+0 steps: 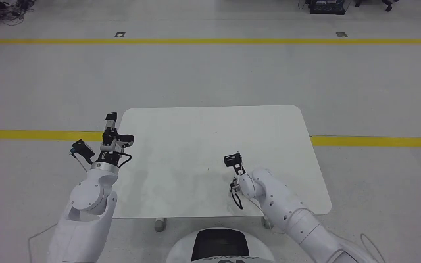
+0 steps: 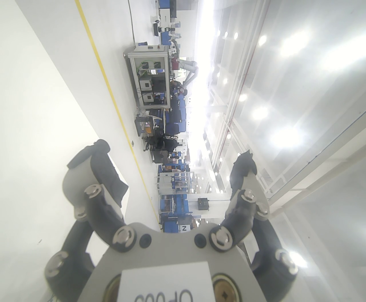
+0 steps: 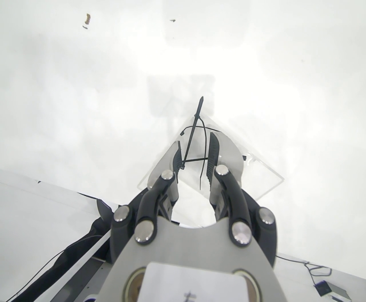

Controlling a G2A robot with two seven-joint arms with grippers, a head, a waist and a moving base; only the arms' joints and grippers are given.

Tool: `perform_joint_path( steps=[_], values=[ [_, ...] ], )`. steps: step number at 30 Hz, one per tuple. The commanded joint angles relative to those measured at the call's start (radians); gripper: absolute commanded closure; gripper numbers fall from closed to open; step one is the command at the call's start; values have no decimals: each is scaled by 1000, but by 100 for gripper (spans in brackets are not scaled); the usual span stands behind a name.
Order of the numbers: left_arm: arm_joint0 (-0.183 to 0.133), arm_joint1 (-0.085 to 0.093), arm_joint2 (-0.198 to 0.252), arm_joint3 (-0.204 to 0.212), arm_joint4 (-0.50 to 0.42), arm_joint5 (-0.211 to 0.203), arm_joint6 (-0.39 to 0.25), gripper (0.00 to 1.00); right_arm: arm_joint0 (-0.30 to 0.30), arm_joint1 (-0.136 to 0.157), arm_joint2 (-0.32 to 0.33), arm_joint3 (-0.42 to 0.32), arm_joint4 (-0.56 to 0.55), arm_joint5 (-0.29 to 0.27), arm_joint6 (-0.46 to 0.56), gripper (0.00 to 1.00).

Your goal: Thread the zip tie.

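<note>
Although the black zip tie (image 3: 197, 114) sits loosely looped mid-frame between the right claw's (image 3: 196, 141) parted fingers, its tail seems not yet through the head, and the left claw (image 2: 171, 151) gapes empty.

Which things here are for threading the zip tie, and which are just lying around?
For the job: black zip tie; right gripper at it; clear sheet beneath.
Lying about: small specks; left gripper, open, at the white table edge.
</note>
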Motion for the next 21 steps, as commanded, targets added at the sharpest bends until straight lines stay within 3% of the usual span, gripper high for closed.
perform_joint_path(
  steps=[1, 9, 21],
  values=[
    [0, 0, 0, 0, 0, 0, 0, 0, 3, -1, -2, 8, 1, -6, 4, 76],
    [0, 0, 0, 0, 0, 0, 0, 0, 16, -9, -10, 35, -5, 0, 22, 78],
    [0, 0, 0, 0, 0, 0, 0, 0, -8, -4, 15, -7, -31, 12, 32, 100]
  ],
)
